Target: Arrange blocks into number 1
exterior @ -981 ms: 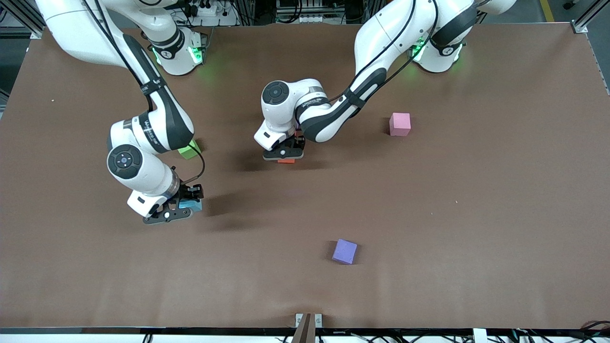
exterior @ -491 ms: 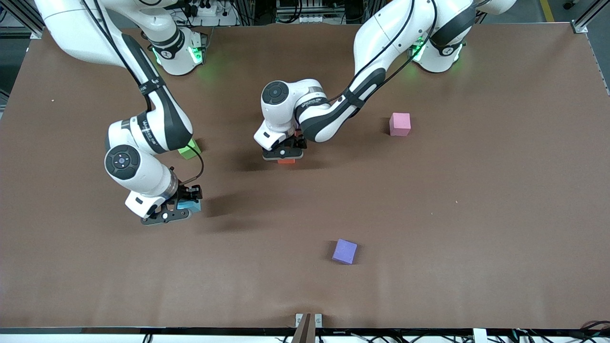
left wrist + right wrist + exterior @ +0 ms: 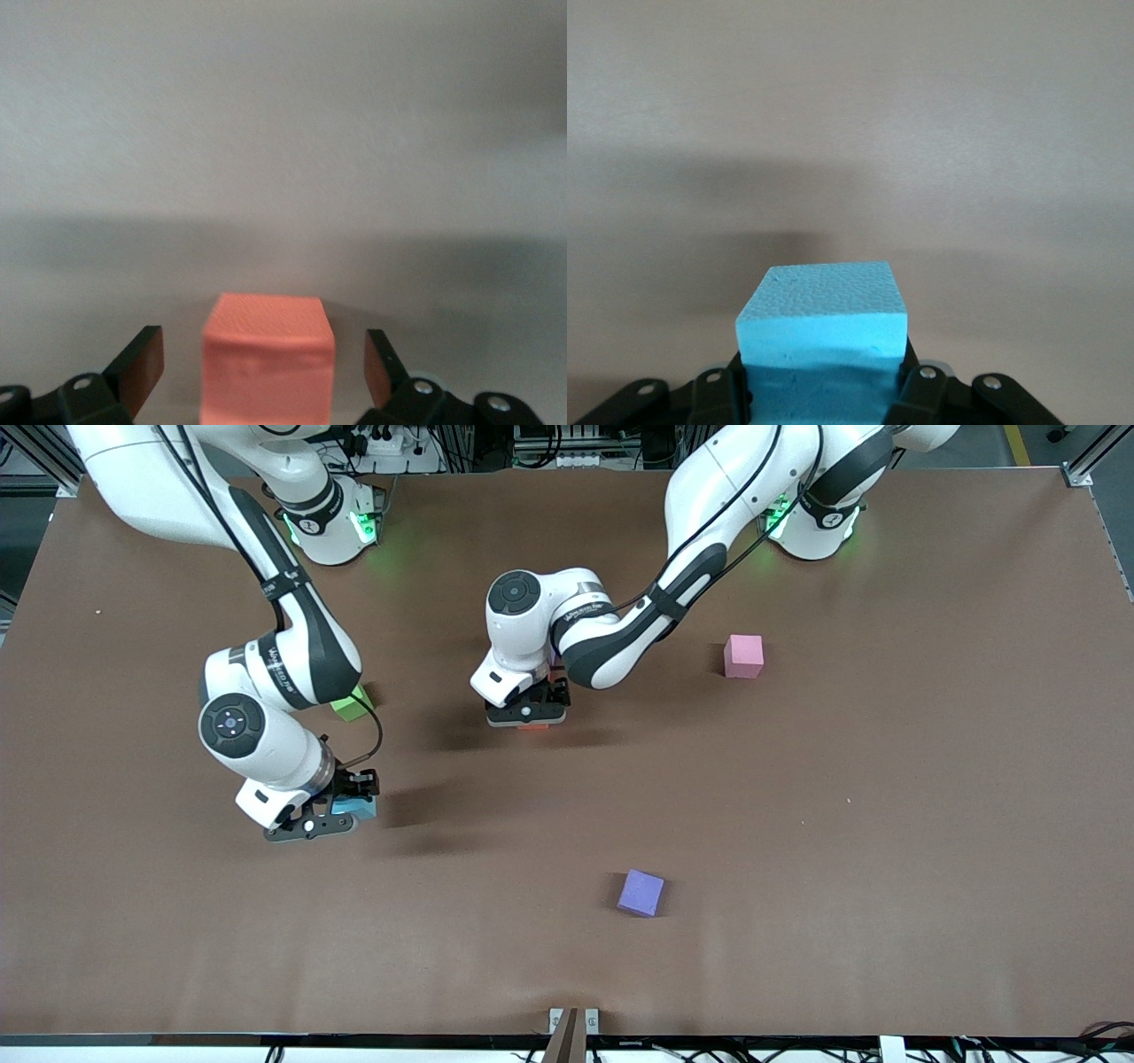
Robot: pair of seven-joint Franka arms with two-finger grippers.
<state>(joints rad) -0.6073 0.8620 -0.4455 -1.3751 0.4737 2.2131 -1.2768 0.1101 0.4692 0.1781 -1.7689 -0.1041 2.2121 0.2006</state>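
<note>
My left gripper [image 3: 529,713] [image 3: 264,365] hangs open over the table's middle, astride an orange block [image 3: 532,727] [image 3: 267,359] with a gap at each finger. Toward the right arm's end, my right gripper [image 3: 339,813] [image 3: 822,382] is shut on a light blue block [image 3: 360,808] [image 3: 822,312], held low over the table. A green block [image 3: 351,705] lies half hidden under the right arm. The pink block [image 3: 743,656] rests toward the left arm's end. The purple block [image 3: 640,892] lies nearest the front camera. No red block shows clearly.
The brown table [image 3: 930,824] carries only the blocks. The left arm's forearm [image 3: 620,638] stretches low between its base and the table's middle. The right arm's elbow [image 3: 292,655] overhangs the green block.
The left hand has risen slightly over the orange block, so less of that block shows in the front view. The right gripper stays almost still with the light blue block.
</note>
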